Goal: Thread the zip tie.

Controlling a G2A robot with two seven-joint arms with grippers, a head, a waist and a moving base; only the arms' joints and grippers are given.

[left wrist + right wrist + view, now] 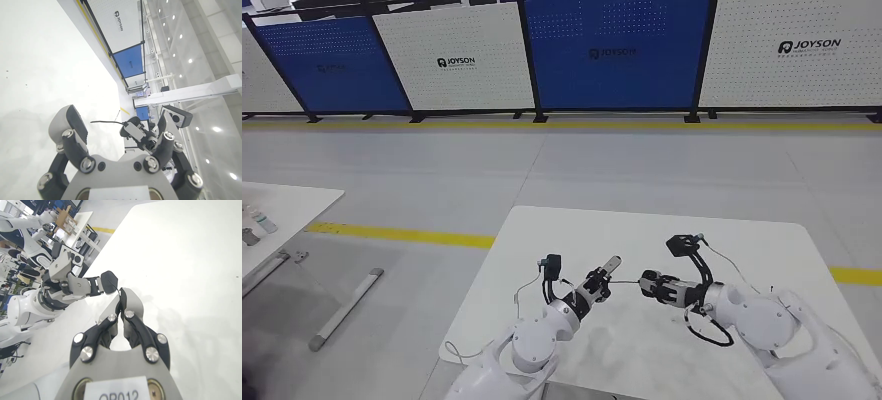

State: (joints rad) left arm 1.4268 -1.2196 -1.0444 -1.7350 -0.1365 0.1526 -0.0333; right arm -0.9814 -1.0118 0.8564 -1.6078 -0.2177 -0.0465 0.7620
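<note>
A thin black zip tie (627,283) spans the small gap between the two grippers above the white table (662,230). My right gripper (121,291) is shut on one end of it, and the free strap (113,285) sticks out past its fingertips toward the left gripper's black pad (109,283). In the left wrist view the strap (105,122) juts out sideways from the right gripper (125,126). My left gripper (117,109) is open, with its fingers wide apart and nothing between them. Seen from above, the left gripper (608,268) faces the right gripper (647,279) at close range.
Another white table (282,205) with small items stands at the far left, across a strip of floor. A grey bar (347,308) lies on the floor between the tables. Blue and white panels (612,50) line the back. The work table has rounded corners.
</note>
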